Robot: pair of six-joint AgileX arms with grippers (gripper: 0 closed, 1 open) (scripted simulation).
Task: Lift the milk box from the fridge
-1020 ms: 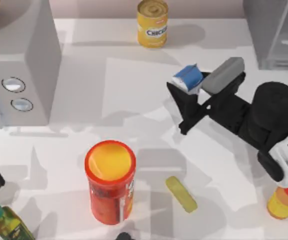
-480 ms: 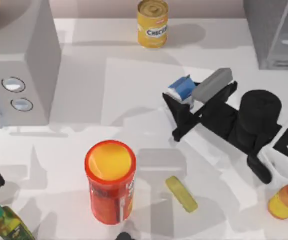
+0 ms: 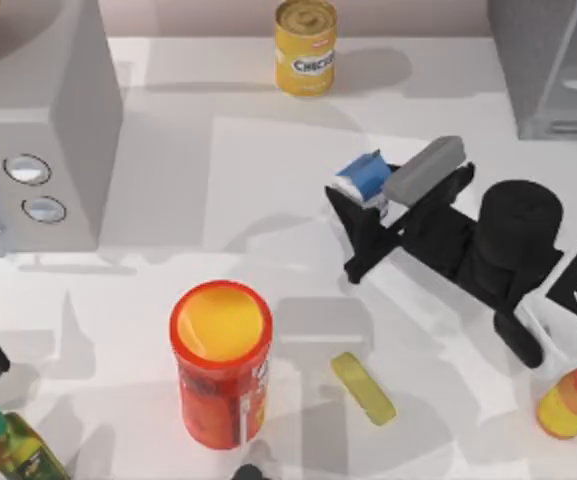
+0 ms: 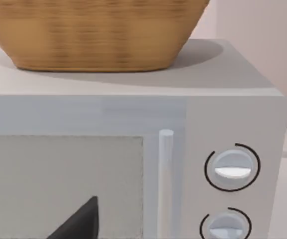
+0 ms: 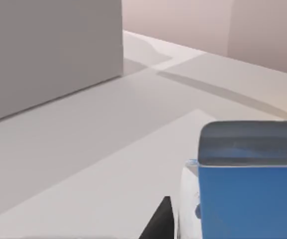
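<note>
Right gripper (image 3: 368,205), at about three o'clock from desk centre, has its jaws pinching the milk box (image 3: 363,177), apparently held raised and well clear of the fridge (image 3: 548,60) at one o'clock; left arm parked, jaws' state indeterminable.

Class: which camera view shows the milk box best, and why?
The top view: the whole milk box appears there, held in the right gripper, clear of the fridge. The right wrist view crops it to a blue side; the left wrist view faces the microwave.

Light was bright and even on the white table (image 3: 268,150). Soft grey shadows spread rightward from the red canister (image 3: 222,360) and crossed its middle. Both wrist views looked slightly soft, perhaps blurred up close.
</note>
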